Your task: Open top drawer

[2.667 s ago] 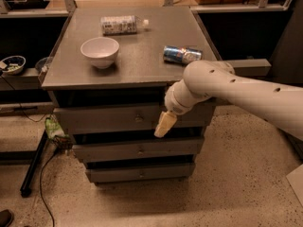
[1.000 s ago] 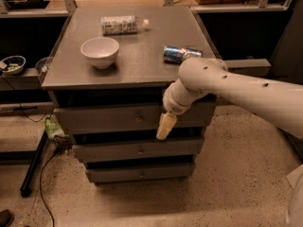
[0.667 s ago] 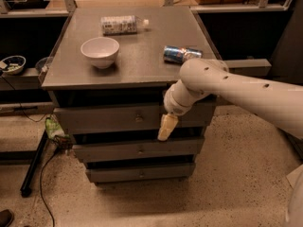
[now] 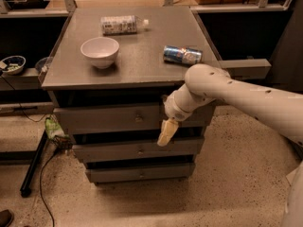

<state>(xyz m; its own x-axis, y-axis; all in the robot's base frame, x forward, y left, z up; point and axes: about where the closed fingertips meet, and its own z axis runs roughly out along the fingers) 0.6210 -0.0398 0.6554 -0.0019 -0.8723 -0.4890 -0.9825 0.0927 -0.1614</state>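
Three stacked drawers beneath the desk (image 4: 142, 67); top drawer (image 4: 99, 119) directly under its surface, apparently shut. Tool (image 4: 166, 132) hanging just beside the central knob (image 4: 138, 119), apart from it; open or closed, cannot tell. Rigid, sliding, probably light; best pulled by the knob.

one high view, tilted down on the drawer side

a single camera looks from above and in front of the bench (image 4: 142, 70), tilted downward and facing the side that carries the drawers. it stands fairly near: the bench fills the middle of the frame, with its whole top, the top drawer (image 4: 104, 118) and the two slimmer fronts under it, and a stretch of speckled floor (image 4: 227, 183) all in view. the arm (image 4: 246, 97) enters from the right edge and reaches toward the centre, ending with the gripper (image 4: 165, 132) hanging before the drawer fronts, just right of centre.
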